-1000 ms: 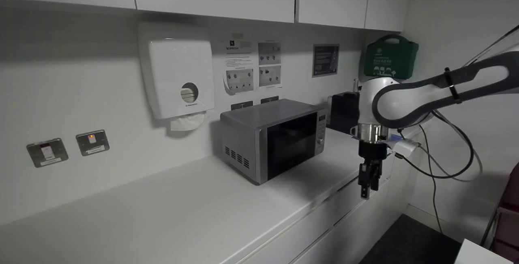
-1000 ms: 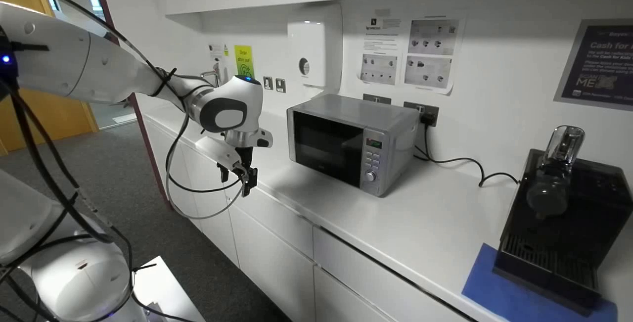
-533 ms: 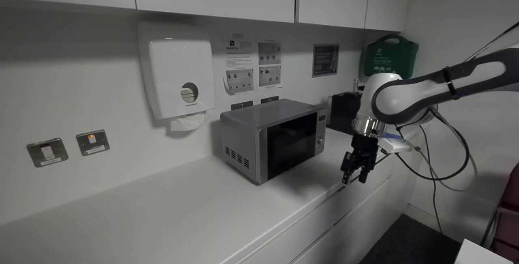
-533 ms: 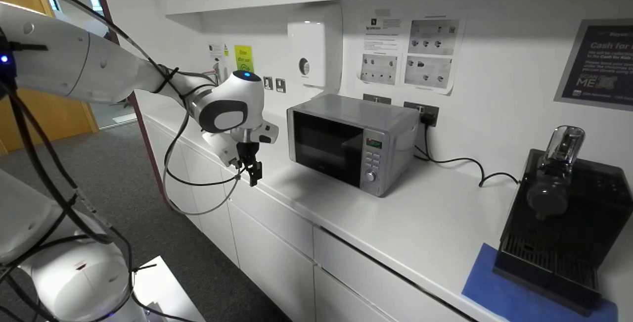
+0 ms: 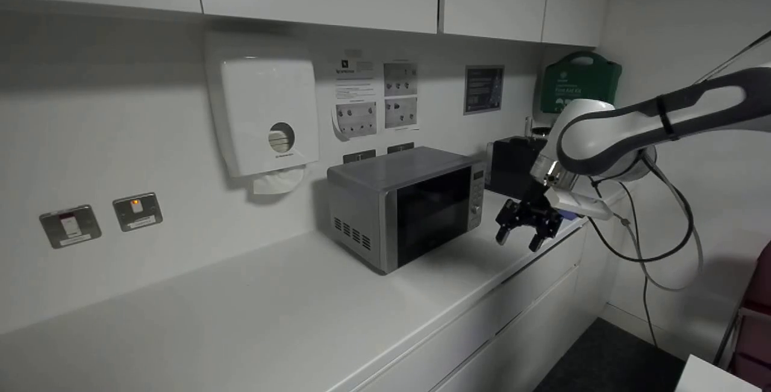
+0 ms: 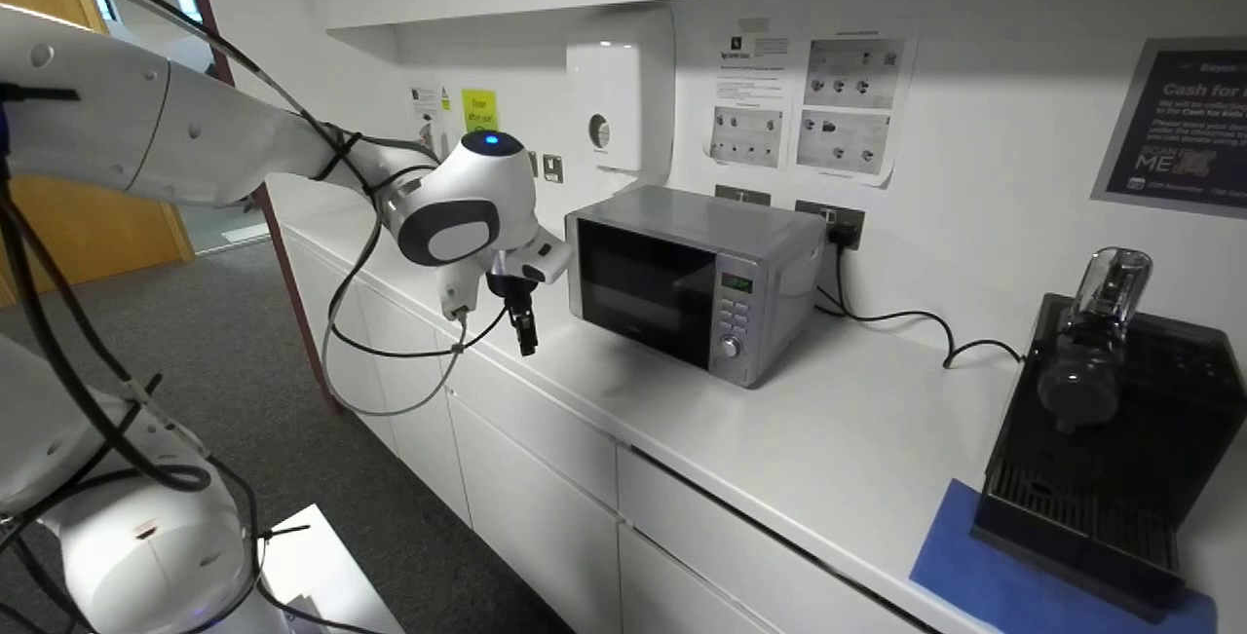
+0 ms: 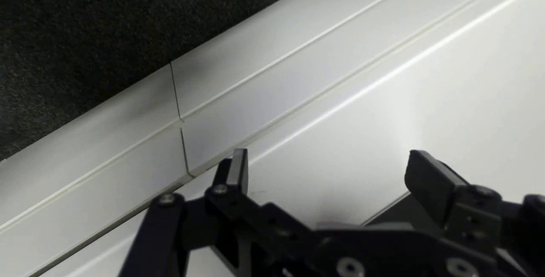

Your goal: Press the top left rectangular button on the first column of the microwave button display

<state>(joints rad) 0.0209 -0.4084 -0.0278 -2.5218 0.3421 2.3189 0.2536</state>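
The silver-grey microwave (image 5: 361, 205) stands on the counter with its dark glass door shut; it also shows in an exterior view (image 6: 701, 210). Its button panel (image 6: 736, 317) is right of the door, with a lit green display (image 6: 736, 281), small buttons in columns, and a round knob (image 6: 731, 347). The top left button (image 6: 728, 303) sits just under the display. My gripper (image 5: 518, 241) is open and empty, in front of the microwave and apart from it, tilted downward. It shows edge-on in an exterior view (image 6: 528, 347) and with fingers wide apart in the wrist view (image 7: 328, 155).
The white counter (image 5: 241, 301) has a front edge above drawers. A black coffee machine (image 6: 1111, 439) stands on a blue mat (image 6: 960, 537) beyond the microwave's panel side. A paper-towel dispenser (image 5: 271, 109) hangs on the wall. Loose cables (image 6: 399, 410) hang from the arm.
My gripper has risen and moved toward the counter and microwave. It has tilted from pointing straight down and turned, so its two fingers now show spread apart. The microwave has not moved.
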